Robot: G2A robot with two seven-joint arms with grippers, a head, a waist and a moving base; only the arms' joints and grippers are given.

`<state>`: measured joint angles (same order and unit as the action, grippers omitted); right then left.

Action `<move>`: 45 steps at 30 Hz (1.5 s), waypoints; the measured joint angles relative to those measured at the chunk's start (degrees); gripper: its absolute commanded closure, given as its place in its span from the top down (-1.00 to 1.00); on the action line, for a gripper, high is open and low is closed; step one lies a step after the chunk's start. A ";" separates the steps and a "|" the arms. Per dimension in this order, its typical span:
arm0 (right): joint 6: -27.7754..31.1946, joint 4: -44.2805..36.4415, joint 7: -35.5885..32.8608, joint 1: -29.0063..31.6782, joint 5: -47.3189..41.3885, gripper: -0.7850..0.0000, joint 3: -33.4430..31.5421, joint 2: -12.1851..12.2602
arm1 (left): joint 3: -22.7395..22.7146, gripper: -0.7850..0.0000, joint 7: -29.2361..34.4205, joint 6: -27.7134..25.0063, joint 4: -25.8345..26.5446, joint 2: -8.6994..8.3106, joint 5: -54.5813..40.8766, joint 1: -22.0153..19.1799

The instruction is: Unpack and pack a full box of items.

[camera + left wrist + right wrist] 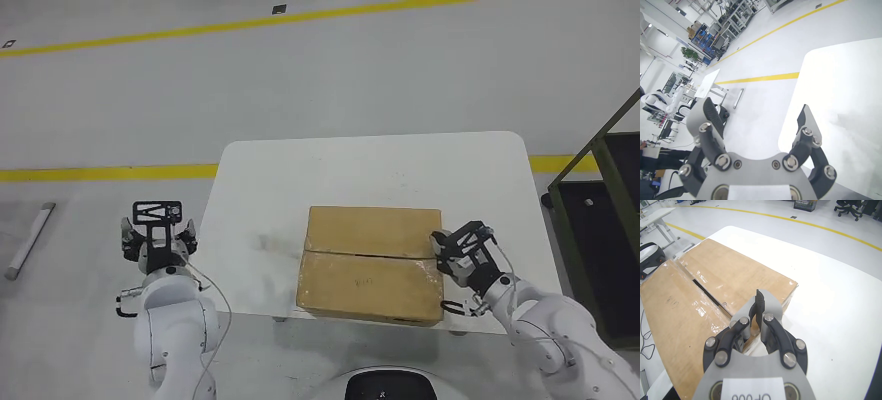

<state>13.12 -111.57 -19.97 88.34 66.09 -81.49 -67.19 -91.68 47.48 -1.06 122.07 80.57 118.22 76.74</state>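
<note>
The left pincer (158, 216) hangs wide open just off the 9 o'clock edge of the white rounded tabletop (400, 170). The brown taped cardboard box (372, 262), flaps down, sits toward 6 o'clock. The right pincer (446, 246) is pinched together at the box's 3 o'clock end.

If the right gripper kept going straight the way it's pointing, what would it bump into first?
Probably the cardboard box: the right gripper, shut, points at the box's near end by the taped seam. Its height is hard to judge, so it might skim over the top.
</note>
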 measured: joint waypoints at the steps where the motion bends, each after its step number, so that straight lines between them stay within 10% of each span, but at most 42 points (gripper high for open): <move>1: -0.28 -0.31 0.21 0.19 -0.25 -1.00 -0.40 0.02 | 0.83 1.00 -0.39 -0.21 0.06 0.09 -1.36 -0.09; 18: -0.50 -5.62 2.65 9.57 -2.79 -1.00 -15.84 1.05 | 32.67 1.00 -5.86 -3.50 -9.65 3.61 -18.96 -8.36; 27: 0.08 -5.75 3.79 13.01 -3.19 -1.00 -19.13 1.14 | 39.24 1.00 1.40 -14.00 -15.20 4.36 -23.84 -11.37; 45: -1.15 -7.80 4.38 16.18 -2.79 -1.00 -19.81 0.91 | 41.06 1.00 6.93 -17.41 -20.04 4.52 -13.18 -15.32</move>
<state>11.96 -119.37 -15.59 104.53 63.30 -101.30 -66.28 -50.62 54.41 -18.47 102.02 85.09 105.03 61.42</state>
